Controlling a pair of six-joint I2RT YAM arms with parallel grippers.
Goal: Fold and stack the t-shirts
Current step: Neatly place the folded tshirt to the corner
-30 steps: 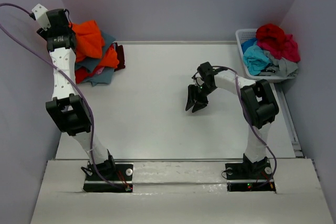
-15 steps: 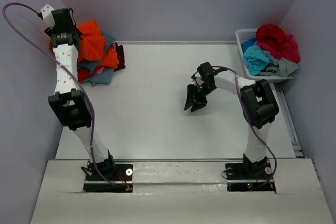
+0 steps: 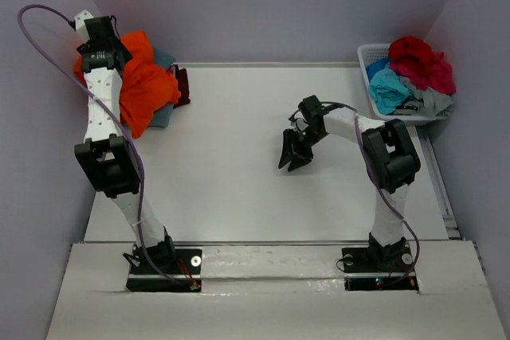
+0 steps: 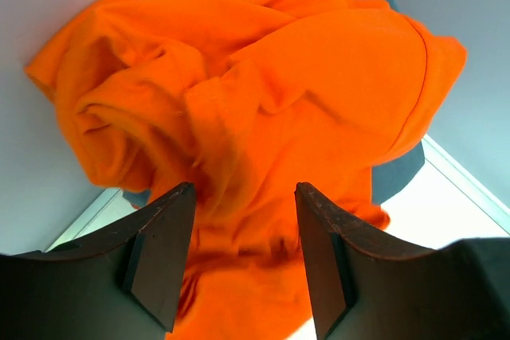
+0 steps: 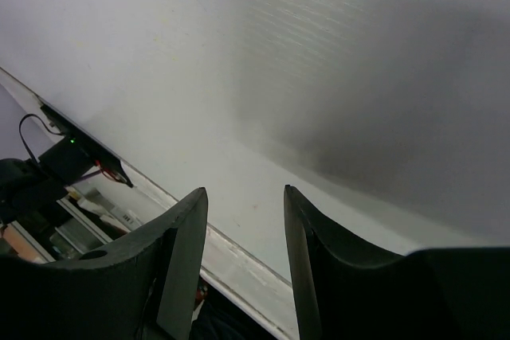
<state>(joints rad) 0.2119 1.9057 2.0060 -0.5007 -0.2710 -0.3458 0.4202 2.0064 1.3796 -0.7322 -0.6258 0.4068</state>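
Observation:
A bright orange t-shirt [image 3: 143,85] lies crumpled over the pile at the table's back left corner. It covers most of a slate-grey t-shirt [image 3: 163,115] and a dark red one [image 3: 183,85]. My left gripper [image 3: 111,49] hangs above this pile, open. In the left wrist view the orange t-shirt [image 4: 263,93] fills the frame beyond the left gripper [image 4: 243,260], and nothing is pinched between the fingers. My right gripper [image 3: 291,155] hovers open and empty over the middle of the table. The right gripper [image 5: 243,220] shows only bare table [image 5: 279,53] below it.
A white slatted basket [image 3: 365,57] stands at the back right, heaped with crimson [image 3: 414,53], turquoise [image 3: 388,85] and grey [image 3: 436,103] t-shirts. Grey walls close in the left, back and right sides. A purple cable [image 3: 36,17] loops off the left arm.
The orange t-shirt has dropped and spread forward over the pile, now covering the grey cloth. The left wrist has swung slightly right. The right arm has barely moved.

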